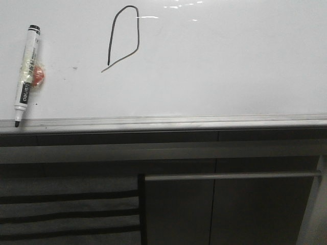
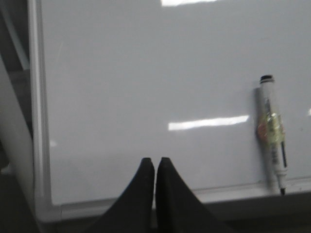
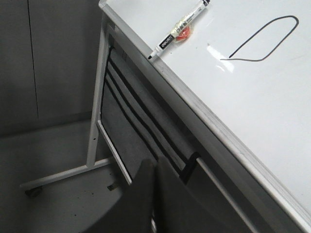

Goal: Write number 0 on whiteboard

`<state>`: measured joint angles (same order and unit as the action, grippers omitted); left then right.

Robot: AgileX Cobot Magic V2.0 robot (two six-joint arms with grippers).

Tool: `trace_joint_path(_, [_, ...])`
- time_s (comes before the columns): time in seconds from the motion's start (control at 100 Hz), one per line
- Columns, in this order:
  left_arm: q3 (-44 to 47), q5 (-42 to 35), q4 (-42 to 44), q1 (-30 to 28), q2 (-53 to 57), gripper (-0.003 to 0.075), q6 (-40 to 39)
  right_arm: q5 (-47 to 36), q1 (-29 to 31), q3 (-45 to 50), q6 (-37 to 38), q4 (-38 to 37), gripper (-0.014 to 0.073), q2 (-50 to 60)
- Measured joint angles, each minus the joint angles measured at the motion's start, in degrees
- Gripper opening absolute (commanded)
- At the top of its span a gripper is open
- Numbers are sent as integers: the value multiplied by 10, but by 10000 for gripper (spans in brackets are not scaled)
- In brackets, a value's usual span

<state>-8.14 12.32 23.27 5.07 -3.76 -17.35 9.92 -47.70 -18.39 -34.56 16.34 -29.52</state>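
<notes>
The number 0 [image 1: 124, 35] is a thin dark loop drawn on the whiteboard [image 1: 230, 66], with a pointed lower-left corner and a short tail; the right wrist view shows the number 0 [image 3: 265, 39] too. A white marker [image 1: 26, 76] with a black cap end and an orange blob taped to it lies loose on the board at the left, tip on the rail. The marker [image 2: 272, 133] also shows in the left wrist view. My left gripper [image 2: 155, 162] is shut and empty over the whiteboard's [image 2: 146, 73] near edge. My right gripper [image 3: 155, 162] is shut and empty, off the whiteboard [image 3: 262, 97], above the floor.
A silver-grey rail [image 1: 168, 122] runs along the board's near edge. Below it are dark grey cabinet panels [image 1: 245, 209] and a striped dark cloth [image 1: 66, 209]. The stand's metal frame [image 3: 95, 111] and a caster stand on the grey floor.
</notes>
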Motion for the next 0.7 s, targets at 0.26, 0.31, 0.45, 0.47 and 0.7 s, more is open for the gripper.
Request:
trace_joint_path(0.26, [84,-60,-92,-56,18,-20,6,0,0,0,0,0,-69,0])
trace_joint_path(0.31, [83,-58,-134,-57,24,-20,23,0,0,0,0,0,-69,0])
trace_joint_path(0.45, [83,-23,-221,-58,34,-20,110,0,0,0,0,0,-69,0])
trace_joint_path(0.47, [83,-18,-225,-58,36,-20,120,0,0,0,0,0,-69,0])
trace_joint_path(0.7, [83,62,-241,-58,40,-20,188,0,0,0,0,0,-69,0])
